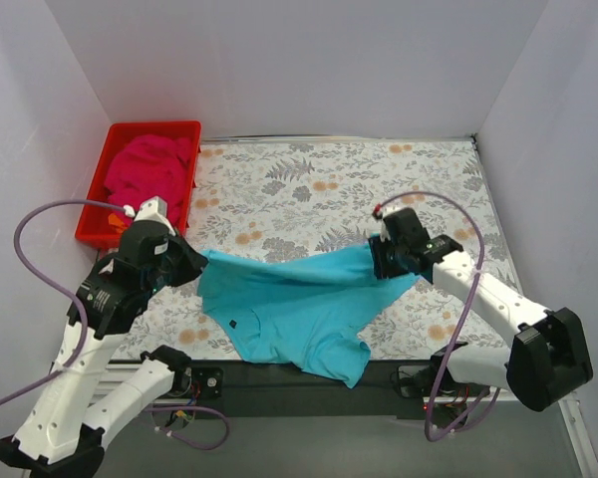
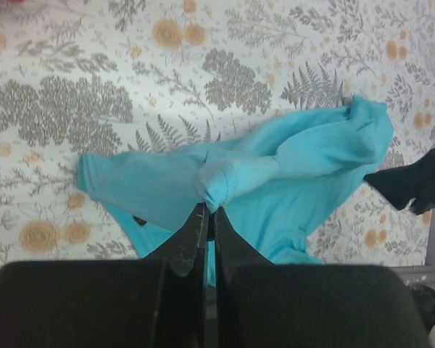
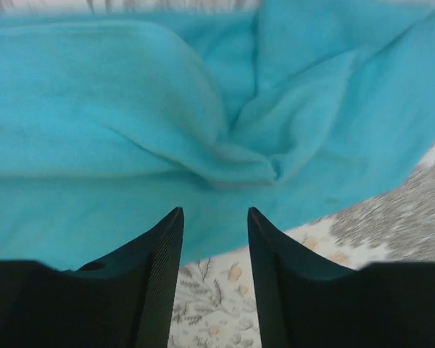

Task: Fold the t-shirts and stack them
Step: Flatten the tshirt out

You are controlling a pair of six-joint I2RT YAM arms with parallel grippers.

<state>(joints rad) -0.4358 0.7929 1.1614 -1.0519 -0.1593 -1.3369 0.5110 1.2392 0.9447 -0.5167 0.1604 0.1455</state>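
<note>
The turquoise-blue t-shirt [image 1: 299, 304] lies crumpled across the near middle of the floral table, its hem hanging over the front edge. My left gripper [image 1: 194, 261] is shut on a bunched fold at the shirt's left end, seen in the left wrist view [image 2: 209, 208]. My right gripper [image 1: 381, 257] is open at the shirt's right end; in the right wrist view [image 3: 214, 212] its jaws stand apart just short of the cloth [image 3: 203, 109], holding nothing. The magenta-pink t-shirt [image 1: 151, 169] lies bunched in the red tray [image 1: 98, 204] at the far left.
White walls close in the table on the left, back and right. The floral tablecloth [image 1: 379, 189] stretches behind the shirt. Purple cables loop from both arms. A black strip runs along the table's front edge [image 1: 309, 383].
</note>
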